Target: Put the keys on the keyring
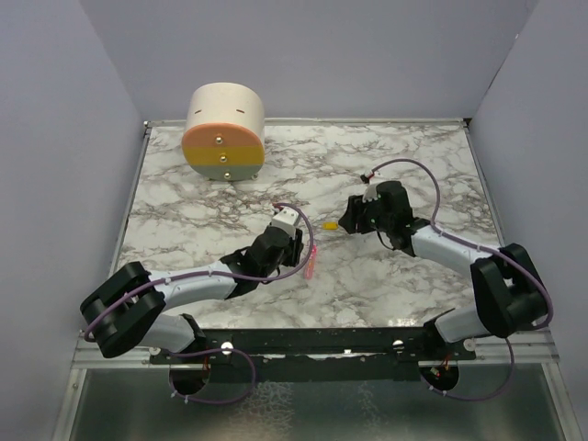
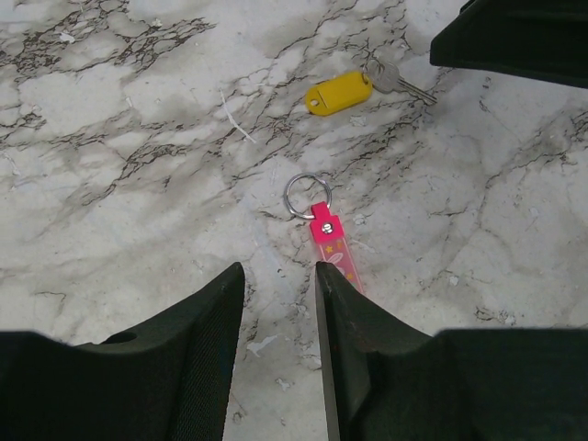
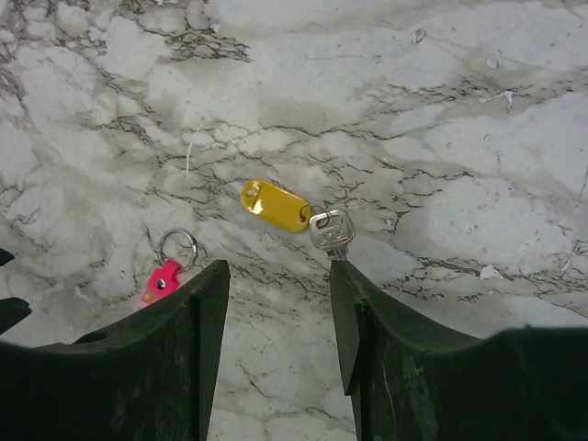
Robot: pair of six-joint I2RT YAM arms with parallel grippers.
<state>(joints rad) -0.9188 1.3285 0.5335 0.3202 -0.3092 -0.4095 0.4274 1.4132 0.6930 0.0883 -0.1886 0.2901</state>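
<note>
The left gripper (image 2: 280,276) is hanging low over the marble table (image 2: 119,138), its 2 fingers parted and holding nothing. Just beside it the pink keyring (image 2: 331,243) is lying flat, separate from the yellow-tagged keys (image 3: 276,205). The right gripper (image 3: 276,276) is gaping open near them, gripping nothing.

White marble-patterned tabletop (image 1: 367,152), grey veins. Far left corner: large cream-and-orange cylinder (image 1: 224,131). Mid-table, lying flat: small yellow oblong plastic tag (image 2: 338,94) with a silver metal key (image 3: 331,231) at one end; near it, apart, a slim bright pink strap (image 2: 333,246) with a small metal ring (image 2: 307,196).
</note>
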